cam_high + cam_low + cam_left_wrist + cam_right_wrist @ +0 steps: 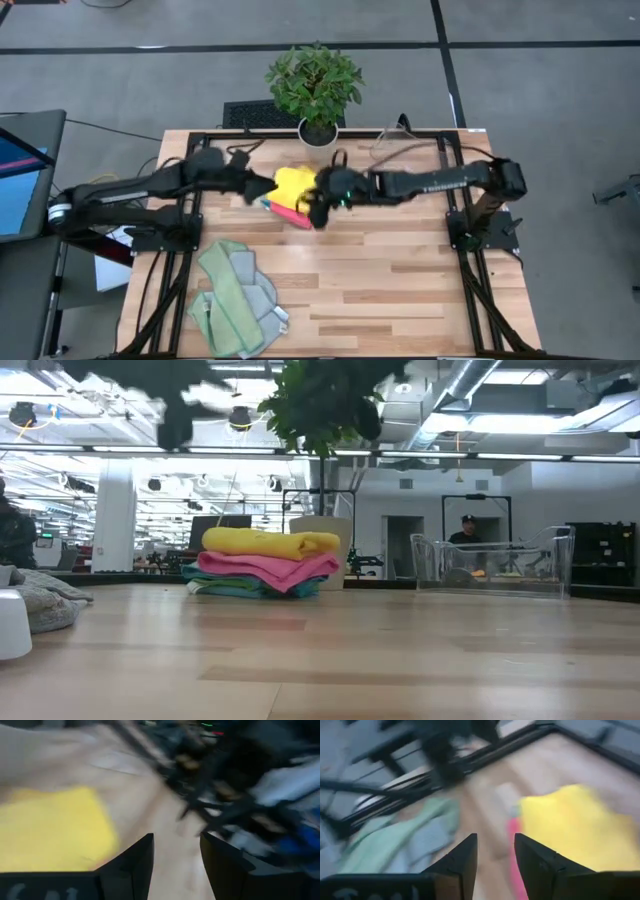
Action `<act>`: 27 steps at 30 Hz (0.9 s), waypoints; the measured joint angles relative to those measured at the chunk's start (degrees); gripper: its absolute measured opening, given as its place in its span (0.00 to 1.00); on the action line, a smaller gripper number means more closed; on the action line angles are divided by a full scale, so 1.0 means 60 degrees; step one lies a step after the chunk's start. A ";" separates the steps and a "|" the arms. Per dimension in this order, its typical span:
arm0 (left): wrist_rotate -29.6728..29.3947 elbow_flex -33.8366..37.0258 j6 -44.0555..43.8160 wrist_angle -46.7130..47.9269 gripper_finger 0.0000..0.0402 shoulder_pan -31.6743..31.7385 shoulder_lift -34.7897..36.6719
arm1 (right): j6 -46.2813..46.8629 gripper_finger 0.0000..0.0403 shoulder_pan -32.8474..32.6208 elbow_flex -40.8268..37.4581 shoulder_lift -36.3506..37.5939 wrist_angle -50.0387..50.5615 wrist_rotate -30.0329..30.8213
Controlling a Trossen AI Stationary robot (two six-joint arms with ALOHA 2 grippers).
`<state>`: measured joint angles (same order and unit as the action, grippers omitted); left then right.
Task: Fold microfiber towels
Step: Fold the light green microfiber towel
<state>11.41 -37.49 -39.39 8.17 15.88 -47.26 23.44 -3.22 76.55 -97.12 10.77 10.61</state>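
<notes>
Now both my grippers, left [176,865] and right [495,862], hang open and empty over three stacked towels [262,565] near the table's [400,290] far edge.

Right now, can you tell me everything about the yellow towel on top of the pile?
The yellow towel is soft, fluffy cloth, folded into a thick pad with rounded edges. It lies flat on top of a small stack, directly on the pink towel, with teal cloth beneath that. The stack sits on the wooden table near the potted plant. Neither gripper holds it; both hang well above the pile.
</notes>
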 joint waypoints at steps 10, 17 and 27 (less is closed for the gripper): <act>-0.2101 -0.0056 -0.2025 0.0854 0.38 -0.5309 0.1181 | -0.1535 0.39 -0.2713 0.0318 -0.1654 -0.1963 0.0355; -0.4023 -0.0056 -0.2736 -0.0195 0.38 -0.6741 0.1147 | -0.4058 0.50 -0.3592 0.2558 -0.3878 -0.2151 0.0432; -0.4635 -0.0056 -0.2710 -0.1217 0.38 -0.6833 0.1150 | -0.5745 0.63 -0.4382 0.6325 -0.7201 -0.2176 -0.0488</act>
<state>-16.40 -37.82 -55.65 0.86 -25.12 -40.36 -11.03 -29.51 114.51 -140.32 -2.28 7.68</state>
